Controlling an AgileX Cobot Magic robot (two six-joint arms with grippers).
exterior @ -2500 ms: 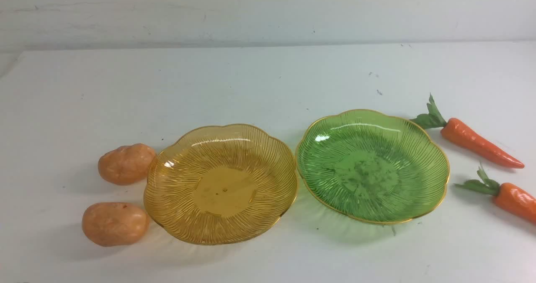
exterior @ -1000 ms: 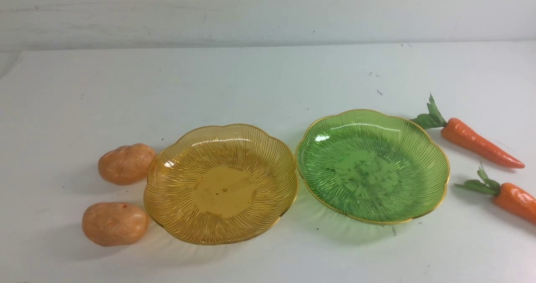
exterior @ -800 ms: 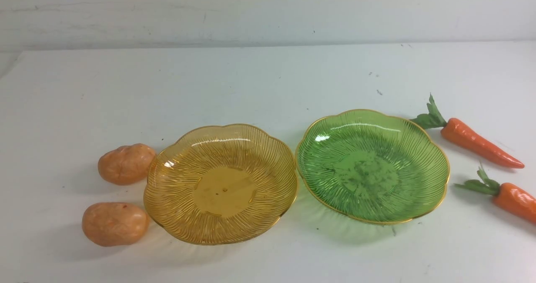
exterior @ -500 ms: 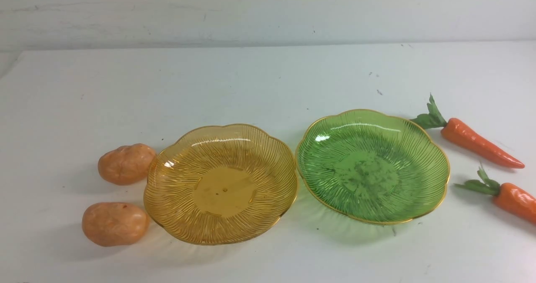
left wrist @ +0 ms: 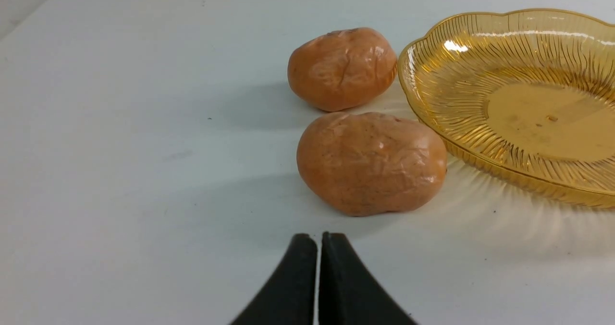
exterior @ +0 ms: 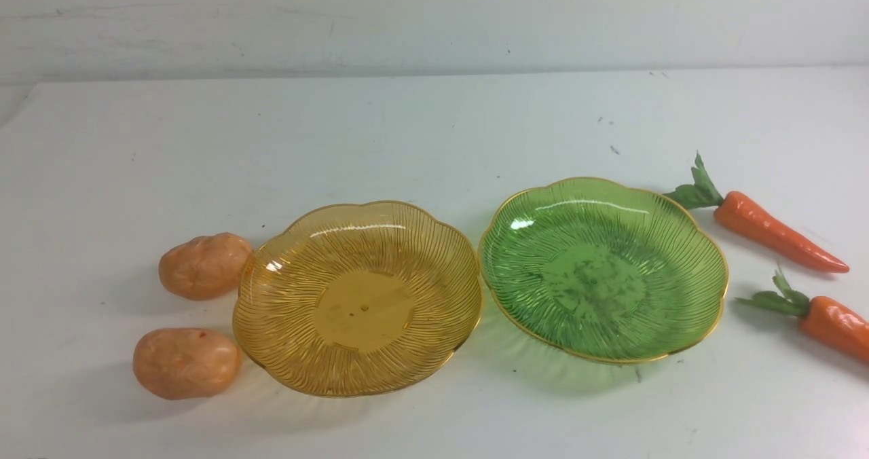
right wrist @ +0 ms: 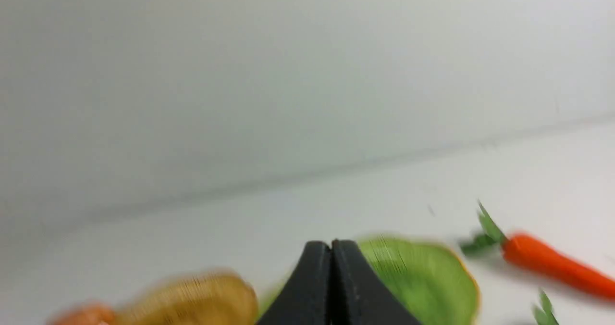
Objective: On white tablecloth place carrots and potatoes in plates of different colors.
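Glossy ribbed plastic plates (exterior: 597, 337), smooth matt white tablecloth (exterior: 380, 140)

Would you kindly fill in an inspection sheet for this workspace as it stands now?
Surface: white tablecloth, smooth, few dark specks.
Job's things: amber plate and green plate side by side, both empty; far potato and near potato left of the amber plate; far carrot and near carrot right of the green plate.
Clutter: nothing seen.
Grippers: left gripper and right gripper, jaws shut, holding nothing.
Cables: nothing seen.
Surroundings: pale wall behind.
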